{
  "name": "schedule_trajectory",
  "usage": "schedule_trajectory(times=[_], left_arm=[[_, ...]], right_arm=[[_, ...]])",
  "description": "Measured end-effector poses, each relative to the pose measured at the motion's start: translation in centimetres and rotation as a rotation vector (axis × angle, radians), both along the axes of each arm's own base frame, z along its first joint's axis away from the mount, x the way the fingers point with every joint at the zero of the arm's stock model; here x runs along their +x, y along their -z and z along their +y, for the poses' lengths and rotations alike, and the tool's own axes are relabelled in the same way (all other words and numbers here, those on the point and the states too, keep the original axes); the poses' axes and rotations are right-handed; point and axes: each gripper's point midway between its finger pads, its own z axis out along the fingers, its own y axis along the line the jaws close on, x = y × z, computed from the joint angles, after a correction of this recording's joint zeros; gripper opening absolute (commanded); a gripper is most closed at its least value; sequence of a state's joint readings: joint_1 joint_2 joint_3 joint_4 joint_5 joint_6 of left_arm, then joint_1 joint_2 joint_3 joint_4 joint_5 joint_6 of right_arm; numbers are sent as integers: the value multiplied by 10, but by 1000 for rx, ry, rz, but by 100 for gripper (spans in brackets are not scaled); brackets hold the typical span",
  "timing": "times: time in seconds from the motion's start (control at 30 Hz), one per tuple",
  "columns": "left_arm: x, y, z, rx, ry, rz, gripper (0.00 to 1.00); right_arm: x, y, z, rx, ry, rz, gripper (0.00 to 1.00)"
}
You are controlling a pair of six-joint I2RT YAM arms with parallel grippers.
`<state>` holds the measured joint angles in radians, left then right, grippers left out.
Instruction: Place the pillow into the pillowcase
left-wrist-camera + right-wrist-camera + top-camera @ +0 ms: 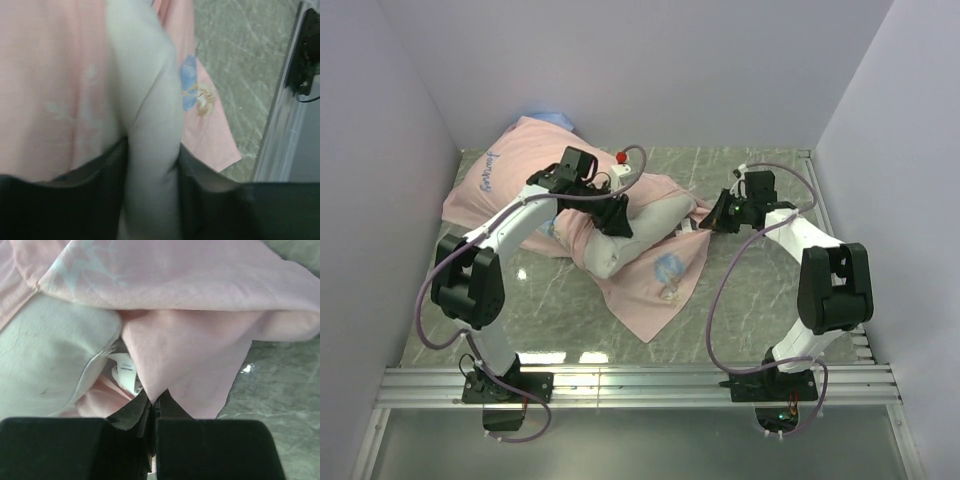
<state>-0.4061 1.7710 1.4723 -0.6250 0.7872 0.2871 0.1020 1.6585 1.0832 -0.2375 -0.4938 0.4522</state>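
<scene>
**So, right gripper (718, 213) is pinching the pillowcase (660, 290) edge, pillow (645, 232) is sitting right beside it**

The right gripper's jaws are pressed together on a corner of pink fabric, and that flap is draping over the pillow's end. From that gripper the pillow is lying just ahead and off to its left, touching the held cloth. The little tag (125, 371) is poking out right next to the pinch.

The left gripper (612, 218) is working from the other side. Its fingers (90, 200) are sitting on either side of a ridge of the pillow, so the pillow is directly between and below them.

The pillow's long axis is running roughly from one gripper towards the other, with one end pointing at the right one. The left arm is the one actually on the pillow.

I'm guessing the next move is hanging on that line: pushing the pillow lengthwise into the held flap, or dragging the flap back over it. How much is inside, I can't tell.
</scene>
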Motion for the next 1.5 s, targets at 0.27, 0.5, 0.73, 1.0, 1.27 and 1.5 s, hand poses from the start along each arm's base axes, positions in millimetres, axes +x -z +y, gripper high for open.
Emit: schedule_trajectory(times=[0.27,0.5,0.73,1.0,1.27,1.5], left_arm=[[-15,-52,-26,3,48,-190,68],[-2,-102,-86,-23,42,-432,75],[29,-42,-126,55,42,-435,75],[49,30,-114,219,34,-437,22],[29,35,-53,283,190,-438,0],[6,44,-26,290,285,-438,0]], right_arm=[[-4,-2,14,32,-53,-20,0],[-14,8,17,52,-71,-1,0],[-17,8,18,62,-77,0,0],[-20,5,21,78,-87,1,0],[-23,9,12,88,-75,28,0],[-31,2,19,162,-107,47,0]])
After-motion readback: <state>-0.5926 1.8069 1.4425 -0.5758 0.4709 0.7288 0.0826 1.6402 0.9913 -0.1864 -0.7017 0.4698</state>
